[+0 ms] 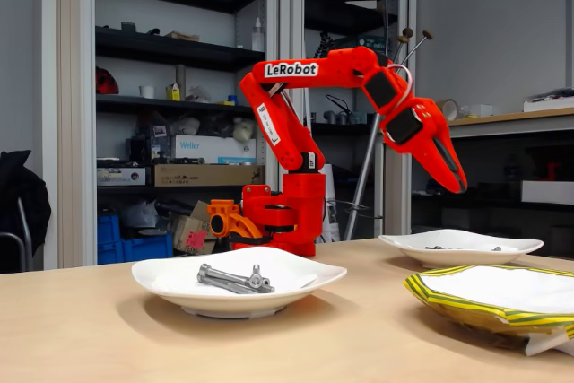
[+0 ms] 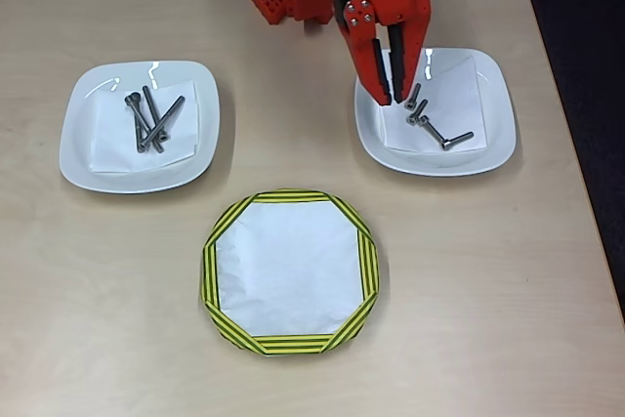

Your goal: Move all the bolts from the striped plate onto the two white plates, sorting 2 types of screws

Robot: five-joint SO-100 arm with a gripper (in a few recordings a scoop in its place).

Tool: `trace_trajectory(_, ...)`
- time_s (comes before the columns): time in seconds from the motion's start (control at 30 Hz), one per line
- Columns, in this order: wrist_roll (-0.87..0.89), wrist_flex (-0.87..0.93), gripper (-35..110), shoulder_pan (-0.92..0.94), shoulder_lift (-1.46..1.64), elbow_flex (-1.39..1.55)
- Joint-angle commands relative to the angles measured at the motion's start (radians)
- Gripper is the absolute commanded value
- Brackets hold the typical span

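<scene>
Worktop (image 2: 293, 75): striped plate (image 2: 290, 344) near the front edge, its white centre bare as far as I can see. Left white plate (image 2: 83, 158) holds the long bolts (image 2: 151, 122); right white plate (image 2: 493, 144) the short bolts (image 2: 430, 124). Gripper (image 2: 389, 85) hangs above the right plate's rear-left rim, fingers (image 2: 377, 70) nearly closed, holding nothing. Short bolts lie just front-right of the tips. I judge sorting done.
</scene>
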Motion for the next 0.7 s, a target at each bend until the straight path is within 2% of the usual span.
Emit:
trace_trajectory(0.0, -0.054, -0.006, 0, 0.066, 0.15, 0.072)
trace_trajectory(0.1, -0.081, -0.066, 0, 0.135, 0.295, 0.212)
trace_trajectory(0.23, -0.018, -0.146, 0, 0.192, 0.482, 0.474)
trace_trajectory(0.4, -0.008, -0.393, 0, 0.275, 0.643, 0.822)
trace_trajectory(0.53, -0.046, -0.302, 0, 0.341, 0.701, 0.844)
trace_trajectory(0.67, -0.152, -0.127, 0, 0.383, 0.808, 0.844)
